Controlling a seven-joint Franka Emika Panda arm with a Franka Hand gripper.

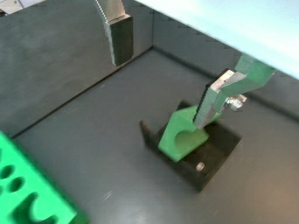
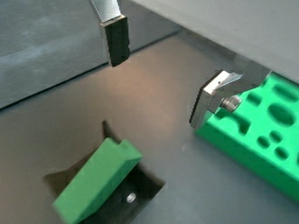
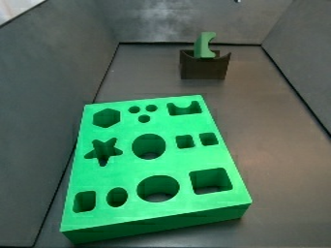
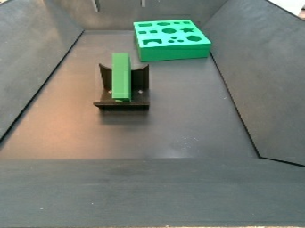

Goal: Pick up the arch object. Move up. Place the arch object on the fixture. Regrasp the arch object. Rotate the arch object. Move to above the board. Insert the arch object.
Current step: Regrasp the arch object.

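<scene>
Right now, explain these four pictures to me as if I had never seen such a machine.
This is one robot arm whose gripper has two flat silver fingers with dark pads. Two pictures come from cameras on its wrist, looking down past those fingers; two come from cameras fixed beside the table. On the dark floor lies the board, a large green slab with shaped cut-outs. Apart from it stands the fixture, a dark bracket, with the arch object, a small green block, resting on it. The jaws are open and hold nothing; the gripper hangs above the fixture.
</scene>
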